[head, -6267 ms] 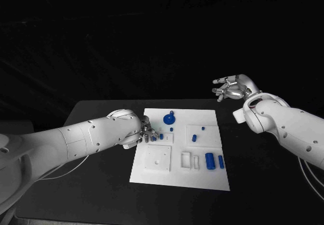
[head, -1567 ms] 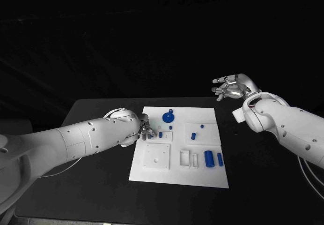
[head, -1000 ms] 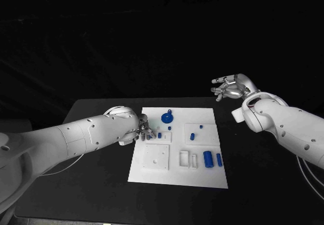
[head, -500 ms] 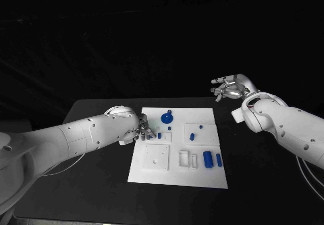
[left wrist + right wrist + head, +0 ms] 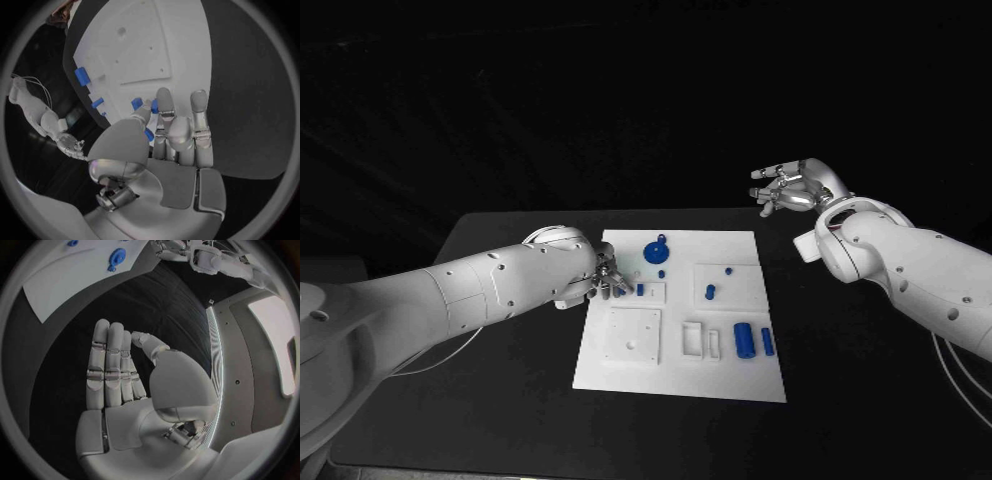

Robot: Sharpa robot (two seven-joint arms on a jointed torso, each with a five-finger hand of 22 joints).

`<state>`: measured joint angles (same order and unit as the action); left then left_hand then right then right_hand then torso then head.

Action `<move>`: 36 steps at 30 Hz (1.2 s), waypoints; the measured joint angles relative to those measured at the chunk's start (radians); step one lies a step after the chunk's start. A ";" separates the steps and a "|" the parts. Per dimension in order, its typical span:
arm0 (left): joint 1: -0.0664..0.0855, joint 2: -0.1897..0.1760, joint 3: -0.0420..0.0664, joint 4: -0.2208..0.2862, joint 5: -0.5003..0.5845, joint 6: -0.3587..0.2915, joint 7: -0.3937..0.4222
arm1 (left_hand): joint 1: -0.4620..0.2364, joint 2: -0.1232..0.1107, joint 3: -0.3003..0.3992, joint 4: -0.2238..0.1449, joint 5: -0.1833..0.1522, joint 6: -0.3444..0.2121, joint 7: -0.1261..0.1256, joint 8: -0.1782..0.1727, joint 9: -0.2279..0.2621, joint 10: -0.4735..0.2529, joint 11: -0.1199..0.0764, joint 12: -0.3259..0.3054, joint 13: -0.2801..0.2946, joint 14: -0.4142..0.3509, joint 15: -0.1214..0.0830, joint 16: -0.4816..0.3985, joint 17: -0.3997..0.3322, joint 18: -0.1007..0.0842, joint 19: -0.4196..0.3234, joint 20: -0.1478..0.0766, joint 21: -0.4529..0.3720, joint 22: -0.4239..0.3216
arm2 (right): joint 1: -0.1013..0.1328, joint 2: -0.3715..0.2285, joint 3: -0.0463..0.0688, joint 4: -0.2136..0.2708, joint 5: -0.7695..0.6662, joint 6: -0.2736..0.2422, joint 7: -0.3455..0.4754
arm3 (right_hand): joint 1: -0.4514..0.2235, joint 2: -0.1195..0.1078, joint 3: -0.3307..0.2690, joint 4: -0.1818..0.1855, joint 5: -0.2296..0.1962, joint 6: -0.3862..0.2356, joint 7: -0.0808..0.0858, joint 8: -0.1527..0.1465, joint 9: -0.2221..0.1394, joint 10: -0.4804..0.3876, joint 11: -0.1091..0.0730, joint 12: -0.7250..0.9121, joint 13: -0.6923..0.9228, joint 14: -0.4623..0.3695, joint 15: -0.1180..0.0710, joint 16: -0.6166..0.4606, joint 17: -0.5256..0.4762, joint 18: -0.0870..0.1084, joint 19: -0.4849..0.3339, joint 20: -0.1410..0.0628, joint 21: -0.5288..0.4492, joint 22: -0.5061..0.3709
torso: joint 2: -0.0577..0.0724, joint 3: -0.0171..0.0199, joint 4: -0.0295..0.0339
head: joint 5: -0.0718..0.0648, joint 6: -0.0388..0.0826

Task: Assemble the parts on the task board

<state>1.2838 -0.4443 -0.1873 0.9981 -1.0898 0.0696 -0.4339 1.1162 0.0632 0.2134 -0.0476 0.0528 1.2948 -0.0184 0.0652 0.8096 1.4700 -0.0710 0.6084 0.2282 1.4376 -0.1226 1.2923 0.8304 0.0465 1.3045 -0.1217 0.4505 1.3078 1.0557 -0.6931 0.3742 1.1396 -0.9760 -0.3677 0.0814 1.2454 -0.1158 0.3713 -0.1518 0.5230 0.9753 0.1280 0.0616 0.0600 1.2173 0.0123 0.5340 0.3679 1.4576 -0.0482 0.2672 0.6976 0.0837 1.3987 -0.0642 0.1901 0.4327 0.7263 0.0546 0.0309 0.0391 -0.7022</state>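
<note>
Left arm reaches in low across the black table (image 5: 502, 400). Left hand (image 5: 604, 283) sits at the left edge of the task board (image 5: 678, 375), over the small raised square there. In the left wrist view its fingers (image 5: 165, 107) are unevenly spread, some stretched toward the board and one curled in between, with the thumb tip meeting them on a small blue peg (image 5: 137, 103); the peg looks pinched, its lower end close to the board surface. From the head view the peg (image 5: 639, 290) shows between the fingertips.

On the board, moving right: a plain white square block (image 5: 635, 335) in the near-left part; a round blue disc with a tab (image 5: 658, 250) at the far end; two slim white slots (image 5: 702, 341) near the middle; a short blue piece (image 5: 710, 293) on the far-right raised square; a wide blue cylinder (image 5: 744, 339) and a thinner blue pin (image 5: 767, 341) side by side at the near right, close but apart.

Right hand (image 5: 793, 189) hangs in the air beyond the board's far-right corner, well apart from it. In the right wrist view its fingers (image 5: 107, 367) stand straight and side by side, thumb a little off from them, nothing held.
</note>
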 measured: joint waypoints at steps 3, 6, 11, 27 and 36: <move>0.000 0.002 0.000 -0.003 0.002 0.001 0.000 | 0.005 0.005 -0.010 0.007 -0.003 -0.004 -0.004 0.002 -0.010 0.000 0.000 -0.008 0.001 -0.003 -0.003 -0.007 -0.009 0.000 -0.001 -0.008 -0.004 0.000 | 0.000 0.000 0.000 0.000 0.000 0.000 0.000 | 0.000 0.000 0.000 0.000 0.000 0.000 0.000 0.000 0.000 -0.002 -0.002 0.000 0.000 0.000 0.000 0.000 0.000 0.000 0.000 0.000 0.000 0.000 | 0.000 0.0000 0.0004 | 0.000 0.000; 0.000 0.003 0.000 -0.005 0.003 0.001 0.000 | 0.012 0.004 -0.015 0.012 -0.004 -0.005 -0.005 0.002 -0.018 0.000 0.000 -0.008 0.005 -0.004 -0.004 -0.011 -0.012 0.000 -0.002 -0.009 -0.005 0.000 | 0.000 0.000 0.000 0.000 0.000 0.000 0.000 | 0.000 0.000 0.000 0.000 0.000 0.000 0.000 0.000 0.000 -0.004 -0.004 0.000 0.000 0.000 0.000 0.000 0.000 0.000 0.000 0.000 0.000 0.000 | 0.000 0.0000 0.0003 | 0.000 0.000; 0.000 0.003 0.000 -0.008 0.006 0.001 0.000 | 0.021 0.005 -0.024 0.014 -0.004 -0.005 -0.005 0.004 -0.023 0.000 0.000 -0.015 0.009 -0.004 -0.004 -0.011 -0.012 0.000 -0.002 -0.009 -0.010 0.000 | 0.000 0.000 0.000 0.000 0.000 0.001 0.000 | 0.000 0.000 0.000 0.000 0.000 0.000 0.000 0.000 0.000 -0.004 -0.004 0.000 0.000 0.000 0.000 0.000 0.000 0.000 0.000 0.000 0.000 0.000 | 0.000 0.0000 0.0000 | 0.001 0.000; 0.001 0.007 0.000 -0.022 0.010 0.005 -0.012 | -0.012 -0.046 -0.068 0.042 -0.003 -0.007 -0.010 0.004 -0.030 0.000 -0.001 -0.015 0.012 -0.004 -0.004 -0.015 -0.011 -0.011 0.004 -0.016 -0.010 0.000 | 0.000 -0.002 0.000 0.001 0.000 0.001 0.000 | 0.000 0.000 0.000 0.000 0.000 -0.001 -0.001 0.000 0.000 -0.004 -0.004 0.000 0.000 0.000 0.000 0.000 0.000 0.000 0.000 0.000 0.000 -0.004 | 0.000 0.0000 0.0002 | 0.001 0.001; 0.001 0.006 -0.001 -0.028 0.009 0.005 -0.025 | -0.044 -0.152 0.015 0.133 -0.003 0.004 -0.003 0.004 -0.034 0.000 -0.001 -0.019 0.012 -0.007 -0.007 -0.026 -0.015 -0.010 0.005 -0.024 -0.017 0.000 | 0.000 -0.003 0.000 0.001 0.000 0.001 0.000 | 0.000 0.000 -0.003 0.003 0.000 -0.001 -0.001 0.000 0.000 -0.003 -0.003 0.000 0.000 0.000 0.000 0.000 0.000 0.000 0.000 0.000 0.000 -0.005 | 0.000 -0.0006 0.0003 | 0.000 -0.002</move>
<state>1.2844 -0.4381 -0.1880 0.9700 -1.0808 0.0744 -0.4592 1.0723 -0.0883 0.2284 0.0853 0.0494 1.2986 -0.0218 0.0690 0.7756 1.4698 -0.0716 0.5892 0.2400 1.4303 -0.1299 1.2662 0.8154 0.0364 1.3096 -0.1454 0.4331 1.3074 1.0552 -0.6958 0.3742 1.1406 -0.9760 -0.3662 0.0810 1.2454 -0.1158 0.3685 -0.1490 0.5229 0.9741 0.1270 0.0617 0.0600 1.2139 0.0089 0.5340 0.3679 1.4576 -0.0482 0.2672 0.6976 0.0837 1.3987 -0.0642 0.1901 0.4277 0.7261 0.0540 0.0312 0.0394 -0.7039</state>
